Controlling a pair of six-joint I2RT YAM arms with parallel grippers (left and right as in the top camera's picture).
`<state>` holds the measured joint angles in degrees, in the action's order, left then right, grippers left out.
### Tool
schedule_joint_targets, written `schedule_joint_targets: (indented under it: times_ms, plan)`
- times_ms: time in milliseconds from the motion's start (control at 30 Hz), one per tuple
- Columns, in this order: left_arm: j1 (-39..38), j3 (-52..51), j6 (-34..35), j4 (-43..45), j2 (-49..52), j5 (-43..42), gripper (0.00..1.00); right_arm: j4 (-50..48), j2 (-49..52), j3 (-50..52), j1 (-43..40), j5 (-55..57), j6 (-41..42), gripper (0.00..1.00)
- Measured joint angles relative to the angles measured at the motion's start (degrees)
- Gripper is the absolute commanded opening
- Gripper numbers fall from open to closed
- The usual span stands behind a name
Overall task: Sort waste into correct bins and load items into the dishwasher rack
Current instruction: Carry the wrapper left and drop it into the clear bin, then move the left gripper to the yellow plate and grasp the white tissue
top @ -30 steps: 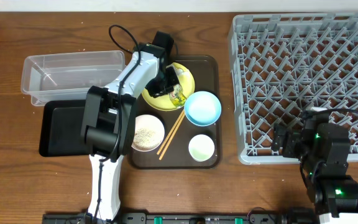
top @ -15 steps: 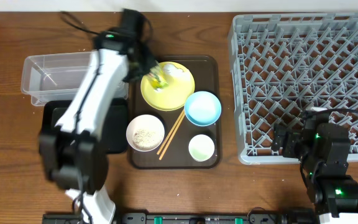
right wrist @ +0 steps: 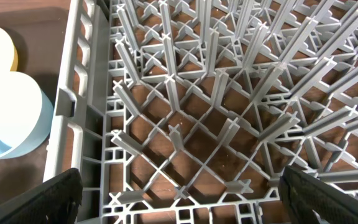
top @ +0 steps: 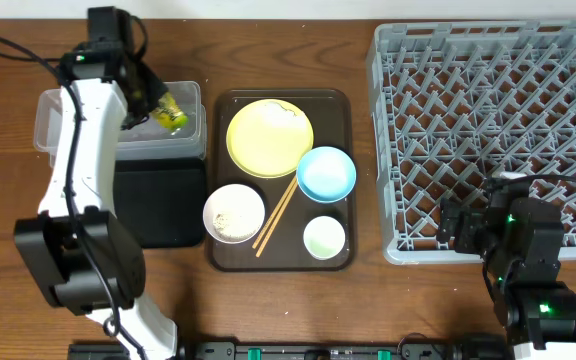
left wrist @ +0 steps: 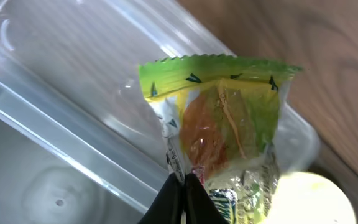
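Overhead and wrist views, read from left to right. At 10 o'clock on the wooden table (top: 298,50) lies the clear rectangular plastic box (top: 63,135), and against its 6 o'clock side the shallow black rectangular tray (top: 158,205). The left arm (top: 78,150) reaches over the box, and the left jaws are clenched on the bottom edge of the small green-and-orange snack wrapper (left wrist: 222,118), which hangs above the box's 3 o'clock end (top: 171,113). A second ago these jaws were down at the round yellow plate (top: 263,140) with the wrapper; the wrapper has since been lifted off and carried across, so one piece of waste is judged ready for release into its bin. The plate sits at 12 o'clock on the dark brown serving tray (top: 338,105), a faint white scrap (top: 286,108) at its 1 o'clock rim. The white bowl (top: 234,213), holding rice, stands at 7 o'clock, the pair of thin wooden chopsticks (top: 278,215) in the middle, the light blue bowl (top: 326,173) at 3 o'clock and the small white cup (top: 324,238) at 5 o'clock. At the far right, the large square grey plastic rack (top: 488,130) holds nothing visible. The right jaws remain spread wide and empty over its 6 o'clock edge, unmoved, so loading has not begun.
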<state>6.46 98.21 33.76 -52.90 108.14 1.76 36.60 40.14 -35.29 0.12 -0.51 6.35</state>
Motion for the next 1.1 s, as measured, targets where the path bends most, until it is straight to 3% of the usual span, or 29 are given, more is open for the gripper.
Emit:
schedule_joint_targets:
  times_ms: [67,167,367,600,900,1100]
  plan:
    - [1.1,0.0,0.6,0.0,1.4,-0.1,0.17,0.0,0.0,0.0,0.0,0.0,0.0,0.99]
    - [2.0,0.0,1.2,0.1,3.1,-0.6,0.4,0.0,0.0,0.0,0.0,0.0,0.0,0.99]
    - [1.8,0.0,2.0,2.0,3.1,-5.3,0.47,0.0,0.0,0.0,0.0,0.0,0.0,0.99]
    - [-4.0,0.0,-3.4,4.4,2.1,-10.4,0.68,0.0,0.0,0.0,0.0,0.0,0.0,0.99]
    - [-19.2,0.0,-18.8,12.4,2.4,-12.4,0.73,0.0,0.0,0.0,0.0,0.0,0.0,0.99]
    - [-23.2,0.0,-23.6,16.9,6.9,-11.9,0.75,0.0,0.0,0.0,0.0,0.0,0.0,0.99]
